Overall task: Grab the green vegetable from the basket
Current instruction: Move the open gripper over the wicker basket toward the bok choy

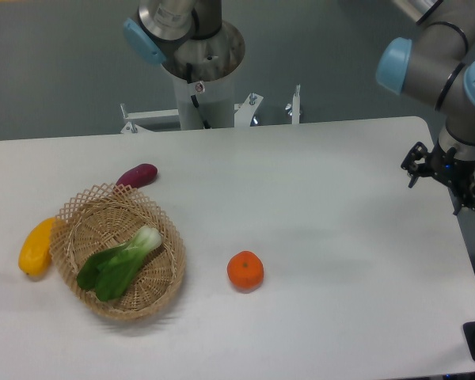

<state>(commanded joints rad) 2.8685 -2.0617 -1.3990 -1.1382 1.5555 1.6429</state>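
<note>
The green vegetable (117,263), a small bok choy with dark leaves and a pale stem base, lies inside the round wicker basket (165,279) at the left of the table, stem pointing up-right. My gripper (443,180) hangs at the table's far right edge, well away from the basket. Its dark fingers (416,165) are spread apart with nothing between them.
A yellow oblong fruit (36,247) lies just left of the basket. A purple sweet potato (137,175) sits behind the basket's rim. An orange (245,271) rests right of the basket. The arm's base column (199,79) stands behind the table.
</note>
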